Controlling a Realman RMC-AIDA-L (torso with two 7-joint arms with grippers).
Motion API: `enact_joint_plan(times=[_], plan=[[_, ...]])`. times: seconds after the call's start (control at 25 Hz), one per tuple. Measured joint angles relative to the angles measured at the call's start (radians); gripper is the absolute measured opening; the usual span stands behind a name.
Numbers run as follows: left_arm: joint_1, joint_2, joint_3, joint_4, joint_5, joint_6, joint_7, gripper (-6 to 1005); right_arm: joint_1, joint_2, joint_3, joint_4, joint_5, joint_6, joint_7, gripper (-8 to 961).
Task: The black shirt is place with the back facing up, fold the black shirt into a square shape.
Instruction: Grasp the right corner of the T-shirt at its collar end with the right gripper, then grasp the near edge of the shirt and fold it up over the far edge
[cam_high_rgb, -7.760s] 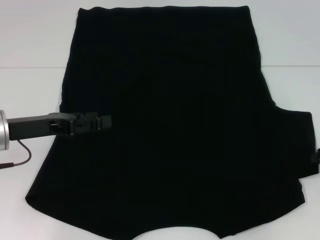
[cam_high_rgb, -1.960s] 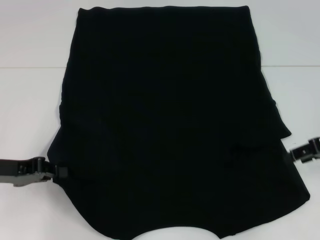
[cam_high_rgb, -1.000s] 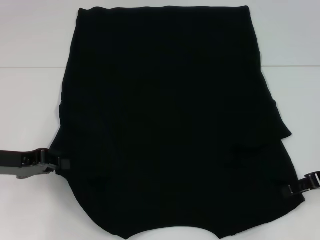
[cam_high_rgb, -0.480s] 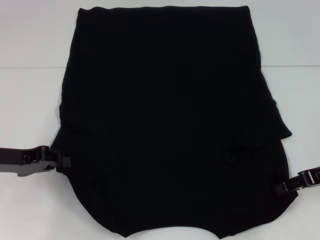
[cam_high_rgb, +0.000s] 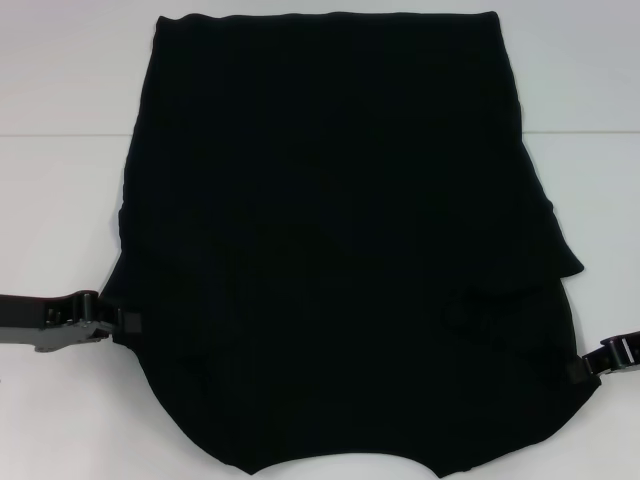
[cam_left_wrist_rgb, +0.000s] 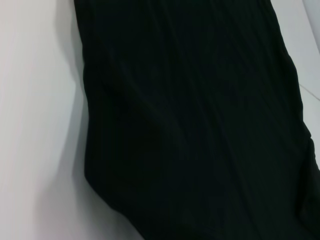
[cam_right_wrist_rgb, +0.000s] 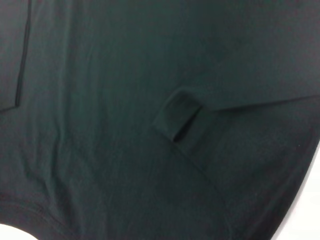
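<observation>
The large plain black soft-cloth shirt (cam_high_rgb: 340, 240) lies spread on the white tabletop (cam_high_rgb: 60, 200); the left gripper (cam_high_rgb: 122, 324) holds its left edge, the right gripper (cam_high_rgb: 580, 368) touches its right, grip there impossible to tell

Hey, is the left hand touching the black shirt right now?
Touching. In the head view the left hand has its tip right against the black shirt at its left edge, with no table showing between them.
</observation>
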Motion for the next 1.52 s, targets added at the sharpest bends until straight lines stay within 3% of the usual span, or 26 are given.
enact_joint_plan(times=[0.16,0.72,0.88,0.92,1.08,1.36,1.52], plan=[[-0.002,0.001,0.004,0.0,0.0,0.006,0.0,40,0.0,0.0,0.002,-0.006,0.0,-0.015,0.012,73],[-0.019,0.01,0.049,-0.02,0.02,0.065,0.02,41,-0.023,-0.017,0.025,-0.019,-0.009,-0.098,0.053,57],[-0.02,0.01,0.08,-0.013,0.028,0.123,0.026,42,-0.061,0.006,0.019,-0.113,-0.032,-0.149,0.082,57],[-0.02,0.009,0.087,-0.013,0.028,0.142,0.029,42,-0.085,0.024,0.025,-0.177,-0.053,-0.183,0.089,57],[-0.01,0.001,0.113,-0.003,0.029,0.211,0.033,42,-0.123,0.034,0.031,-0.243,-0.061,-0.232,0.098,55],[0.047,-0.032,0.167,0.043,0.03,0.326,0.036,42,-0.208,0.03,0.046,-0.259,-0.06,-0.287,0.075,65],[0.053,-0.036,0.176,0.056,0.029,0.325,0.043,40,-0.196,0.023,0.12,-0.228,-0.028,-0.283,0.023,72]])
